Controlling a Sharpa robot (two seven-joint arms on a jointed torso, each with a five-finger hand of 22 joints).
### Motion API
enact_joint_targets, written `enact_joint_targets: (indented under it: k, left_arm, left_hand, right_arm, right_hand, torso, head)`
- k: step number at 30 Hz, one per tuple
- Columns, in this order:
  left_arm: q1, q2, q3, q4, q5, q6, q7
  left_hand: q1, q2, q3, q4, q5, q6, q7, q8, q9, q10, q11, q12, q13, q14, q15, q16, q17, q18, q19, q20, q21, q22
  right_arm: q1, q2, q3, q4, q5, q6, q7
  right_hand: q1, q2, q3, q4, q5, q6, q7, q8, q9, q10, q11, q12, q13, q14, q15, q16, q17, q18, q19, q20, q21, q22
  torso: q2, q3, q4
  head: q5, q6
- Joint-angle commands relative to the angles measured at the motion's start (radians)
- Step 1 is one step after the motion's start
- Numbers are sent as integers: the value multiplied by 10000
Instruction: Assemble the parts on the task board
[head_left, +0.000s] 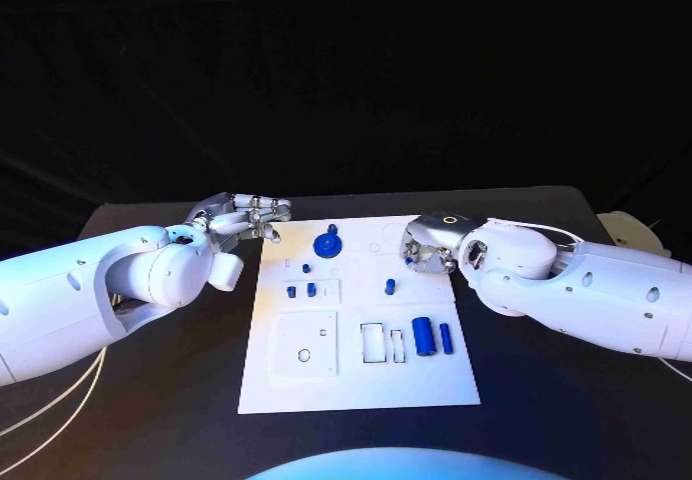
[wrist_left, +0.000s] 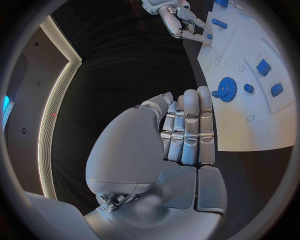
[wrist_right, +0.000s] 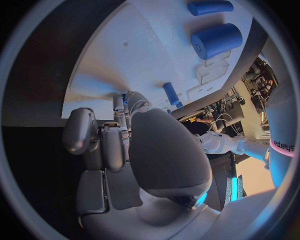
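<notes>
The white task board (head_left: 361, 330) lies mid-table. On it are a blue gear (head_left: 329, 244), small blue pieces (head_left: 300, 291), a blue peg (head_left: 389, 286), a thick blue cylinder (head_left: 423, 335) and a thin blue bar (head_left: 446, 338). My left hand (head_left: 245, 215) hovers off the board's far left corner, its fingers (wrist_left: 187, 132) stretched out side by side and holding nothing; the gear (wrist_left: 226, 89) lies beyond them. My right hand (head_left: 428, 250) is over the board's far right part, fingers curled; a small blue part (wrist_right: 125, 96) shows between its fingertips, mostly hidden.
Black table (head_left: 159, 400) surrounds the board on all sides. Empty outlined slots (head_left: 372, 343) sit beside the cylinder, and a square plate with a hole (head_left: 304, 345) lies on the board's near left. White cables (head_left: 58, 410) run along the near left of the table.
</notes>
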Motion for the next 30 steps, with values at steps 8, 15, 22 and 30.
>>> enact_joint_targets:
  k: [8, 15, 22, 30]
  left_arm:
    - [13, 6, 8, -7, 31, 105, -72]
    - [13, 12, 8, -10, 15, 97, -117]
    - [13, 8, 8, -11, 14, 111, -180]
    - [13, 13, 8, -27, 15, 161, -262]
  left_hand:
    - [-20, 109, 0, -50, 21, -145, 11, -83, -12, -147, 11, -30, -13, -33, 83, -26, -20, 44, 62, 51, -95, -31]
    - [-17, 132, 10, -51, 23, -155, 17, -85, -10, -165, 18, -27, -13, -40, 89, -29, -22, 44, 64, 56, -105, -38]
    - [20, 163, 36, -78, 27, -173, 23, -86, -5, -195, 23, -14, -10, -58, 94, -41, -29, 46, 66, 62, -124, -51]
    - [49, 171, 52, -107, 27, -191, 33, -88, -3, -224, 31, -5, -9, -79, 98, -55, -36, 48, 66, 65, -140, -62]
  right_arm:
    - [-107, 80, -54, -65, -115, 608, -191]
    - [-111, 74, -55, -51, -106, 728, -283]
    - [-112, -25, -54, 42, -1, 518, -313]
    - [-108, -136, -46, 191, 168, 85, -232]
  right_hand:
    - [1, -114, 352, -59, -71, 87, 41, -28, 11, 85, 14, -46, -76, 474, -31, 79, 40, -125, 48, 54, 101, 604]
    - [-33, -102, 819, -198, -203, 307, -22, 44, 60, 222, -33, -54, -121, 479, -73, 112, 71, -151, 102, 28, 267, 726]
    - [-229, -154, 1302, -320, -105, 414, -47, 54, 85, 337, -55, -93, -182, 492, -94, 157, 115, -176, 153, 6, 418, 843]
    - [-412, -234, 1607, -416, -70, 443, -48, 42, 95, 383, -68, -133, -225, 495, -94, 175, 127, -187, 170, 1, 479, 903]
  torso:
    - [-4, -15, 12]
    - [-12, -11, 15]
    - [-9, -10, 11]
    - [-11, -7, 0]
  head:
    - [-27, -19]
    - [-26, -4]
    - [-31, 2]
    - [-35, 24]
